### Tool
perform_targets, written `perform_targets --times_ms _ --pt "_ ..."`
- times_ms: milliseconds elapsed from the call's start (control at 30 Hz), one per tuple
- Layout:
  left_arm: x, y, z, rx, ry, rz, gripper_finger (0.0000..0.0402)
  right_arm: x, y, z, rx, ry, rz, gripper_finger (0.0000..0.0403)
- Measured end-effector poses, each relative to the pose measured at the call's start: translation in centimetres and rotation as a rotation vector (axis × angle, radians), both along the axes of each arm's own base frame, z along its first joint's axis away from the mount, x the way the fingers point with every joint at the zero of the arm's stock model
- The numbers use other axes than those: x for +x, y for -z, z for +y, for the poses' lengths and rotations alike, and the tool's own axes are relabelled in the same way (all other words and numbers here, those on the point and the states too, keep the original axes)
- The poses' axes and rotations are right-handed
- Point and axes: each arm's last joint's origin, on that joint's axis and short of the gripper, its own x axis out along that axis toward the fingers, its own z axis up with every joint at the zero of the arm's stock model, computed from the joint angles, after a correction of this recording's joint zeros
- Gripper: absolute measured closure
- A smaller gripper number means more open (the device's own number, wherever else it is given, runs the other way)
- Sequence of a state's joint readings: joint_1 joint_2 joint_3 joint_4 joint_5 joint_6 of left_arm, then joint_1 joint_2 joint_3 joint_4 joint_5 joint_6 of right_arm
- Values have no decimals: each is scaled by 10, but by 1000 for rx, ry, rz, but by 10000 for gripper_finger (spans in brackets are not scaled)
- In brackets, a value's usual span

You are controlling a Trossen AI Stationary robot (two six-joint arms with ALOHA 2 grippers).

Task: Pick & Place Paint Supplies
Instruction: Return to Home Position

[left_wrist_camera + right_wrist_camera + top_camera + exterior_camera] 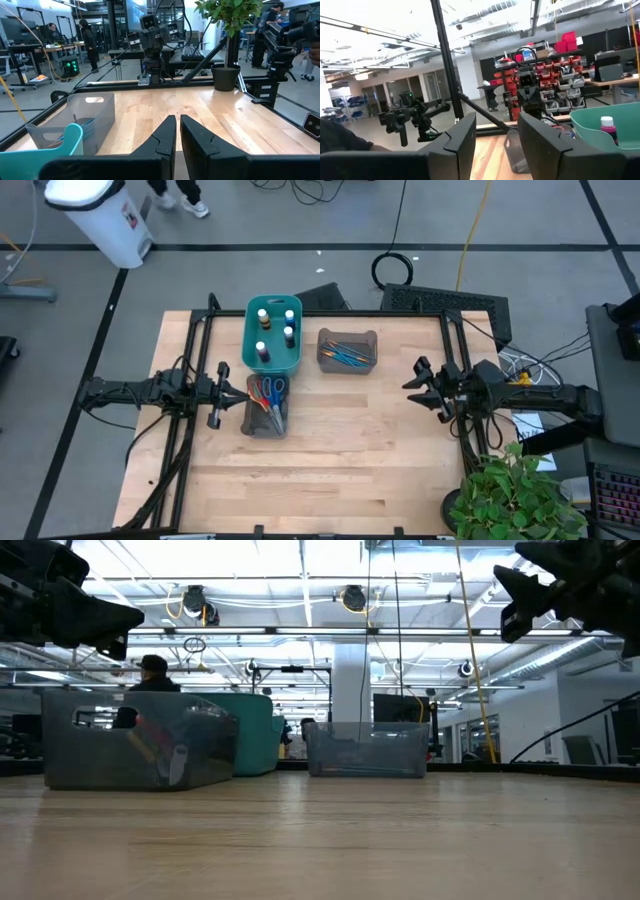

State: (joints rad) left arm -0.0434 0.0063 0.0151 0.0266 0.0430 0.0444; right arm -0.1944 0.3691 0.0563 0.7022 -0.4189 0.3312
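Observation:
Several white-capped paint bottles [263, 313] stand upright in a teal bin [297, 350] at the table's far middle; one bottle [606, 127] shows in the right wrist view. Blue and orange brushes [347, 352] lie in a grey bin [325, 338] to its right. Scissors [267, 393] with red and blue handles lie in another grey bin [262, 426] nearer the front. My left gripper [228, 391] hovers shut just left of the scissors bin, pointing level. My right gripper [413, 375] hangs open at the table's right, above the wood, with nothing between its fingers.
A potted plant [510, 490] stands at the near right corner. Black frame rails [190, 340] run along the table's left and right sides. Bare wood [340, 460] spreads across the middle and the near half. A person [152, 675] shows beyond the table in the low view.

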Motion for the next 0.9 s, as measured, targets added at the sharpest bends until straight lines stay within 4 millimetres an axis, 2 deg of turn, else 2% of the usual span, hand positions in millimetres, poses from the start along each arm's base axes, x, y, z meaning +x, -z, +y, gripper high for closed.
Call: perform_targets --times_ms 600,900 --pt "0 0 0 0 0 0 369 -4 2 -2 -47 49 54 267" --pt "0 0 0 0 0 0 369 -4 13 -9 -11 211 173 265"
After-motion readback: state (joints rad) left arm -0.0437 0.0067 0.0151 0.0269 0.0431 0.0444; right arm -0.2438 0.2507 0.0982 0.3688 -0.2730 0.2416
